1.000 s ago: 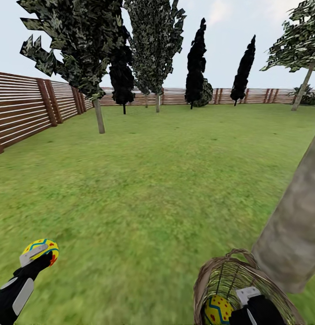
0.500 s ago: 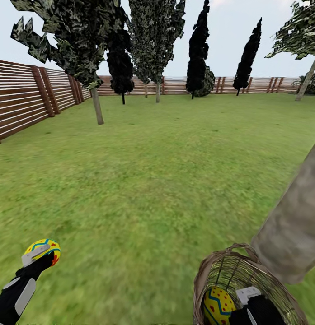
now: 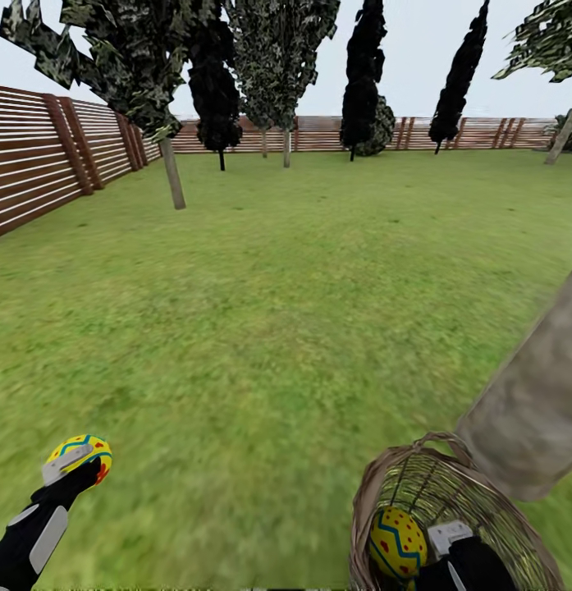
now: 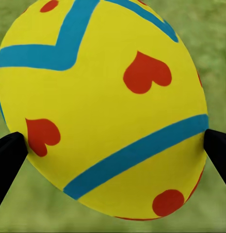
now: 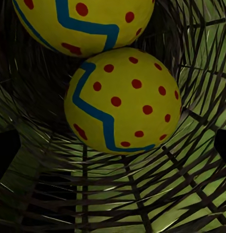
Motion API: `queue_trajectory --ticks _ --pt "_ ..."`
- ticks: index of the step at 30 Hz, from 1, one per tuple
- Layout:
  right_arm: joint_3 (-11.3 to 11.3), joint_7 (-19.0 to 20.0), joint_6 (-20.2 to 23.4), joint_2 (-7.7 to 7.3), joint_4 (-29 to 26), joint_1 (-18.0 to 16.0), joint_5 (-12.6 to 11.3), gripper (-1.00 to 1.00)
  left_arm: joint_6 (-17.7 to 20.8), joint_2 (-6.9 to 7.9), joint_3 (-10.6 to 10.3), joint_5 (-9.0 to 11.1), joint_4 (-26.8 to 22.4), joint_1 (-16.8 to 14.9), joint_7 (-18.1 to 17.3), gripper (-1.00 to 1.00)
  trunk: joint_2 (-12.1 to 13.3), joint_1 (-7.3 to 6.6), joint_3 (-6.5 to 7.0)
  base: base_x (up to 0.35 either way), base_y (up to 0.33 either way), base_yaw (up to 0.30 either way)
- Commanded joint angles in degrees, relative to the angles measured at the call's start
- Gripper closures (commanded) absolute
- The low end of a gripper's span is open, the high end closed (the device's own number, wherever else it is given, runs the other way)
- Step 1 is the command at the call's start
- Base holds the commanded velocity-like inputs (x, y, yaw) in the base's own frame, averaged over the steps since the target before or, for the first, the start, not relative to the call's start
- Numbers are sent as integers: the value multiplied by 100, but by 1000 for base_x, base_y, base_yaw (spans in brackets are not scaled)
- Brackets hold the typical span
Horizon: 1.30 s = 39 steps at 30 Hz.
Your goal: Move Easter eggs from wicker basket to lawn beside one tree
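My left gripper (image 3: 76,460) is shut on a yellow Easter egg (image 3: 79,454) with blue stripes and red hearts, held low over the lawn (image 3: 277,328) at the near left. The left wrist view shows that egg (image 4: 103,107) close up between the black fingertips (image 4: 8,155). The wicker basket (image 3: 400,484) stands at the near right, right beside the thick grey-brown trunk of a tree (image 3: 532,410). My right gripper (image 3: 454,546) reaches into it, open. Two eggs lie inside: a dotted one (image 5: 122,99) between the spread fingers and another (image 5: 83,22) beyond it.
A brown slatted fence (image 3: 39,164) runs along the left and the far side. A thin-trunked tree (image 3: 172,172) stands at the far left, with dark cypresses (image 3: 363,90) further back. Open grass stretches ahead between me and them.
The whole head view has shifted upward, so the camera has tipped down. The left gripper still holds its egg and the right gripper still sits in the basket.
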Motion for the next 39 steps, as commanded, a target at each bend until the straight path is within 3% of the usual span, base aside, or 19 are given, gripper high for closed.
queue_trajectory --ticks 1,13,16,21,27,36,39 --pt "8 51 25 -5 -6 -3 50 -100 20 1 -6 60 -9 0 17 100 -4 1 -28 0 0 0" --pt "5 51 24 -5 -8 -3 50 -100 15 -8 -10 63 -9 0 17 100 -20 32 -294 0 0 0" --pt "0 51 24 -9 -11 -3 50 -100 9 -78 -15 47 -9 0 17 100 -24 40 -360 0 0 0" --pt "-15 51 14 -13 -25 -3 49 -100 -2 -135 1 -229 -13 0 17 100 -24 40 -360 0 0 0" --pt "-165 30 -312 -248 -187 -3 42 -100 -3 -209 2 -261 -9 0 17 100 -24 40 -360 0 0 0" --pt "-229 13 -339 -277 -222 -34 37 -100 -3 -210 3 -262 -9 0 17 100 -24 40 -360 0 0 0" --pt "-229 -9 -310 -279 319 -526 39 -100 -3 -210 3 -262 -9 0 17 100 -24 40 -360 0 0 0"
